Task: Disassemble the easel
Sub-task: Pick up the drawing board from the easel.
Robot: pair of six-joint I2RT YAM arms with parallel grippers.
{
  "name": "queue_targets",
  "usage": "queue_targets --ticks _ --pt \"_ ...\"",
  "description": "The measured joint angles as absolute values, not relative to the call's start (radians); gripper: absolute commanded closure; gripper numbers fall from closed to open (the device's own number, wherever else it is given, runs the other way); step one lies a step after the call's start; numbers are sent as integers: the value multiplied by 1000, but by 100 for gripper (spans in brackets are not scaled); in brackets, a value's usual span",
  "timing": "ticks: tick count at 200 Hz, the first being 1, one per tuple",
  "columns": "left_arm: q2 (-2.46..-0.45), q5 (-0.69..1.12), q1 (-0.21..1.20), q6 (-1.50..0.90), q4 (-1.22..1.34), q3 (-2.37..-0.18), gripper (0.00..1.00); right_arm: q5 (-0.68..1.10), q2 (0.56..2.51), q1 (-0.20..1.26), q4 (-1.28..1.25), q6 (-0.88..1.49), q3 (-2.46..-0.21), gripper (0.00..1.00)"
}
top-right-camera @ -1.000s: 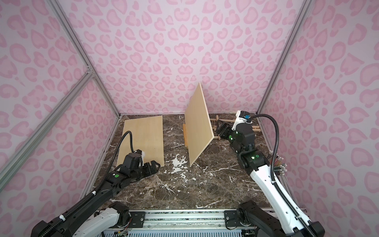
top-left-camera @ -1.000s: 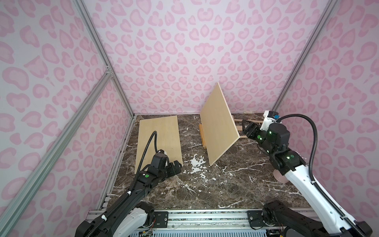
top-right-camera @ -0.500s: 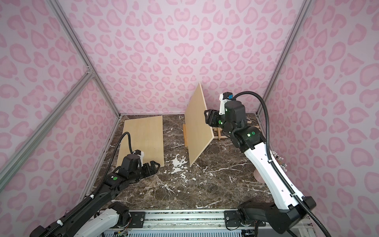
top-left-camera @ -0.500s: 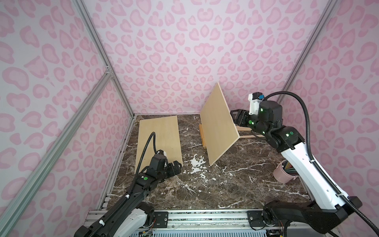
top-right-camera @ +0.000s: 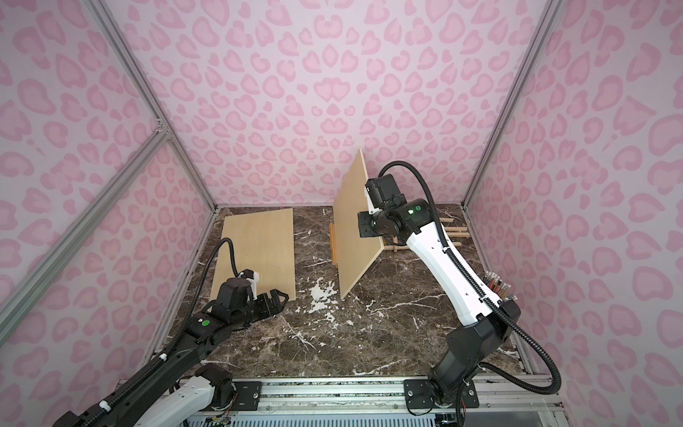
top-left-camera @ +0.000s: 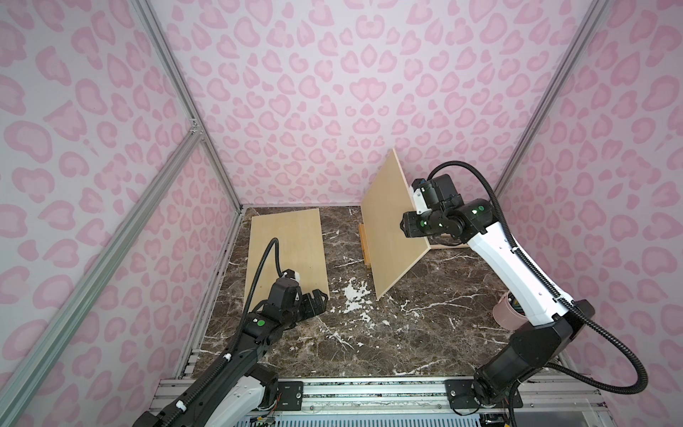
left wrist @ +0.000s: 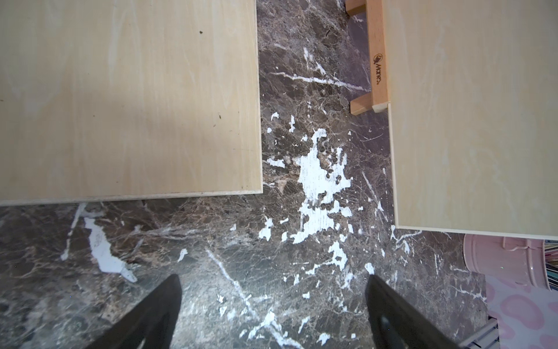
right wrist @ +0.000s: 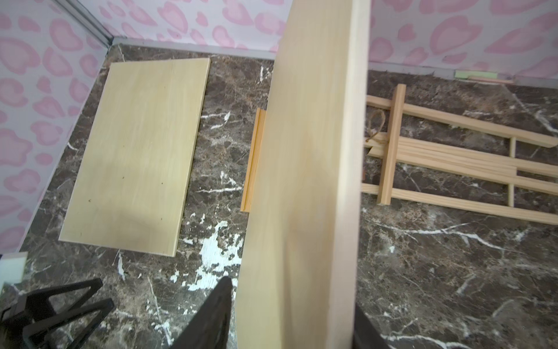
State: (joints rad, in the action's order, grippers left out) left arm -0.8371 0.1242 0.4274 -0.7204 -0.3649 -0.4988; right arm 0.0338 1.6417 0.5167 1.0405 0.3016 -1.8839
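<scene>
Right now the right end effector [right wrist: 291,302] straddles the top edge of the tilted pale plywood panel [top-left-camera: 384,240] at 1 o'clock on the dark marble worktop [top-left-camera: 369,332], one finger on each face, though I cannot tell whether they pinch it. The panel's long axis runs 12 to 6, and the right arm is much nearer. The left end effector [left wrist: 273,279] hangs wide open and empty at 8 o'clock, by the second, flat plywood panel [top-left-camera: 286,244]: two panels, one slatted pine easel frame [right wrist: 453,163] at 2 o'clock.

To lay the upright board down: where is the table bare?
Bare: the front of the marble table, between left gripper and pink cup. The strip between flat board and upright board is narrow. Behind it, the easel frame crowds.
</scene>
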Motion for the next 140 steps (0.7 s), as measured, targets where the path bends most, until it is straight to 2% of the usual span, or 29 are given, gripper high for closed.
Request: queue_targets --ticks 64,109,126,140 --pt "-831 138 427 -720 -365 -502 4 121 1676 477 1069 287 -1911 75" --pt "-839 150 427 -721 -365 -502 4 238 1686 429 1068 293 -1910 78" --pt "-843 154 427 -721 -365 -502 4 273 1693 411 1068 299 -1914 87" --pt "-845 157 427 -721 -365 -504 4 296 1696 395 1070 327 -1914 89"
